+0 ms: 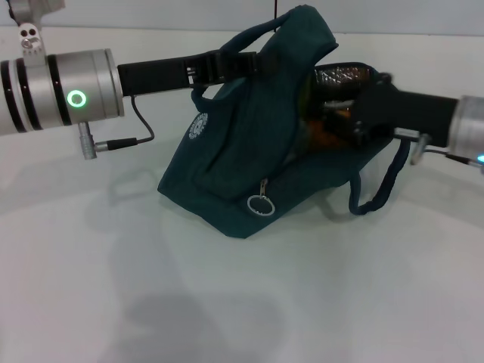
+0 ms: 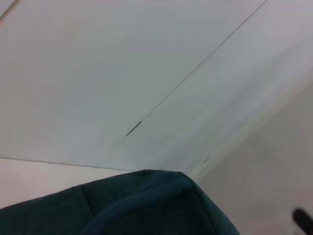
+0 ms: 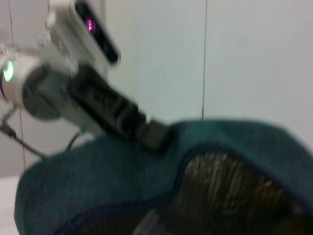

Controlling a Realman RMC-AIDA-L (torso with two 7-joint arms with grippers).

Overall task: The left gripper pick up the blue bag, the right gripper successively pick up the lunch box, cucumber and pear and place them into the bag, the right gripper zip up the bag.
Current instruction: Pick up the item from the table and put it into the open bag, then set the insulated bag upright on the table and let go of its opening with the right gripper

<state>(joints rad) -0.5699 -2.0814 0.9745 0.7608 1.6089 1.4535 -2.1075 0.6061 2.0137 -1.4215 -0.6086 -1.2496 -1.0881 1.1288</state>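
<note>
Teal fabric fills part of what I see: the blue bag (image 1: pixel 249 151) sits slumped on the white bench (image 1: pixel 227 302), its top corner lifted toward my left tool (image 1: pixel 240 62). That tool comes in from the left at the bag's upper edge, where the handle loop (image 1: pixel 261 41) sits, and appears clamped on the cloth there, though the fingers themselves are buried in the folds. The left wrist view shows mostly bare white wall, with a hump of teal cloth just below the camera.

My right tool (image 1: pixel 340 113) reaches into the bag's open mouth from the other side. Silver foil lining (image 3: pixel 230 181) shows around it, and something orange glows just beneath it inside, which I take to be the pear (image 1: pixel 327 138). I cannot tell whether the right tool's fingers are apart or together; the bag's rim hides them. I see no lunch box or cucumber outside the bag.

The bag is soft and floppy, so it will sag and close on itself unless the left tool holds the rim taut. The second handle (image 1: pixel 378 189) hangs loose below the right tool. For zipping, the metal ring pull (image 1: pixel 261 205), low on the front panel well below both tools, is the place to grip: small, stiff, and likely slippery.
</note>
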